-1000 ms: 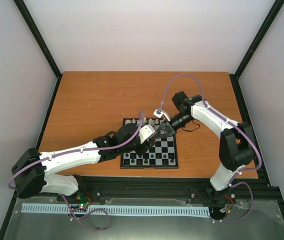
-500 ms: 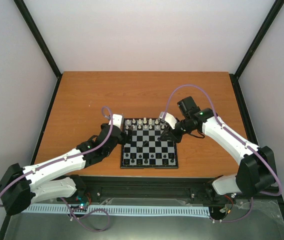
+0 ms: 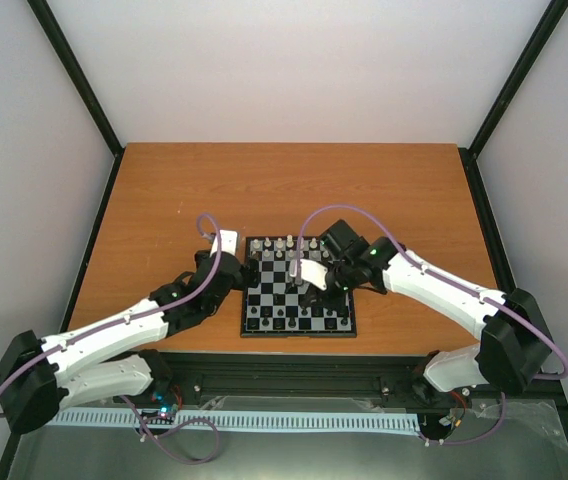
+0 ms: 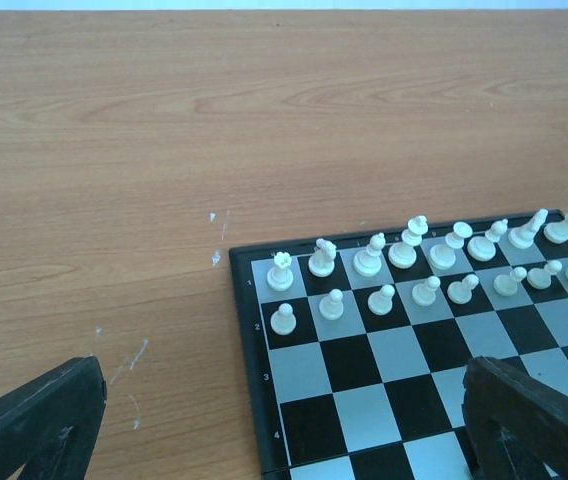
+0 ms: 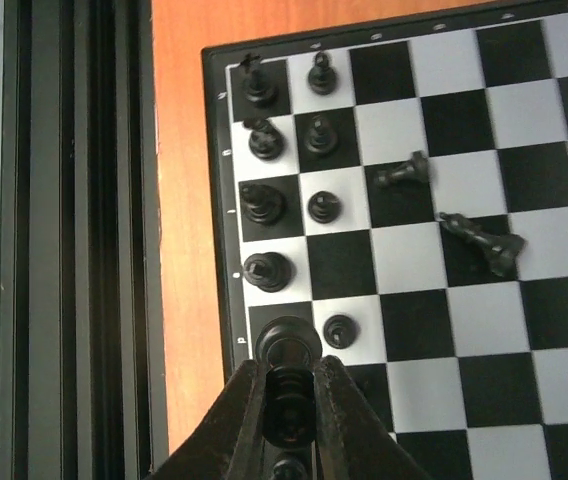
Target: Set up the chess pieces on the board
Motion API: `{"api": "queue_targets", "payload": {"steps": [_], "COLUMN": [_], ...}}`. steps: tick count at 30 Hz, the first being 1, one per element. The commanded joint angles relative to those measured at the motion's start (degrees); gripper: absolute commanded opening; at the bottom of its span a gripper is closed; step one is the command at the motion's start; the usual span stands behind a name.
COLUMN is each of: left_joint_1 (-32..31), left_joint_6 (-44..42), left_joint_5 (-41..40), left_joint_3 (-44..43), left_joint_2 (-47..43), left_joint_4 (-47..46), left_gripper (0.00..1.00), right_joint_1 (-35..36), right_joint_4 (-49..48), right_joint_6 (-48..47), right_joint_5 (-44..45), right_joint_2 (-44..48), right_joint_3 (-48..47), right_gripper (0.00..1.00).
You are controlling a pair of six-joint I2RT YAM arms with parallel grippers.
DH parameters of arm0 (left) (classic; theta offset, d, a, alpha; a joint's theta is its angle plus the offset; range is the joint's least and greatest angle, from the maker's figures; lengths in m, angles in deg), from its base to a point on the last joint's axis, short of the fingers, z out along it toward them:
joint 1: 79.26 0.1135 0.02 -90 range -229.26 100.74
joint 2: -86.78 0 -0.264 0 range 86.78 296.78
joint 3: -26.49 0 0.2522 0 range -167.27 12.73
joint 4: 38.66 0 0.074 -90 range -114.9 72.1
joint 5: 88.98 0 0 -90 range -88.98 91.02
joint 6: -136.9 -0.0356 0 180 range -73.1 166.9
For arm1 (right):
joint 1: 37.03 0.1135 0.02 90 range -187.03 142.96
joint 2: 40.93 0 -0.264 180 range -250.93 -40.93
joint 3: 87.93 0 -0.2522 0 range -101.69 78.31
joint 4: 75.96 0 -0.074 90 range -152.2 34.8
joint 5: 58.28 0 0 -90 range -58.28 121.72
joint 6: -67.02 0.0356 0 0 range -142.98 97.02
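Note:
The board [image 3: 336, 303] lies at the table's near middle. White chess pieces [image 4: 427, 255] stand in two rows along its far side. Black chess pieces [image 5: 264, 205] stand in two rows along its near side, and two more black ones [image 5: 479, 240] lie toppled on middle squares. My right gripper [image 5: 289, 368] is shut on a black piece [image 5: 289, 345], held over the near rows; in the top view the gripper [image 3: 311, 290] hangs over the board's near half. My left gripper [image 4: 284, 440] is open and holds nothing, its fingers [image 4: 34, 420] straddling the board's left edge [image 3: 244, 268].
Bare wooden table [image 3: 184, 200] surrounds the board. A black metal rail [image 5: 74, 240] runs along the table's near edge, close to the board's near rim. Black frame posts [image 3: 74, 75] rise at the table's back corners.
My left gripper opened and pulled back from over the board to its left edge. My right arm swung from the board's far right corner toward the near rows, still shut.

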Motion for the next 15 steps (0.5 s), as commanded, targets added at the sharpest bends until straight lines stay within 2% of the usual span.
{"api": "queue_targets", "payload": {"steps": [1, 6, 10, 15], "left_joint_1": [0.17, 0.21, 0.45, 0.67], "left_joint_6": [-1.19, 1.66, 17.80, 9.31], "left_joint_5": [-1.81, -7.65, -20.47, -18.69], "left_joint_3": [1.70, 5.33, 7.35, -1.19], "left_joint_2": [-5.26, -11.75, -8.86, 0.41], "left_joint_4": [-2.34, -3.64, -0.20, 6.16], "left_gripper": [1.00, 1.00, 1.00, 1.00], "right_joint_1": [4.23, 7.35, 8.60, 9.33], "right_joint_4": [-2.55, -3.62, -3.88, -4.59], "right_joint_6": [-2.75, -4.86, -5.31, -4.94], "right_joint_5": [5.01, 6.79, 6.95, 8.71], "right_joint_2": [-0.63, -1.47, -2.88, -5.63], "right_joint_3": [2.75, 5.38, 5.69, 5.16], "right_gripper": [0.08, 0.08, 0.08, 0.07]}}
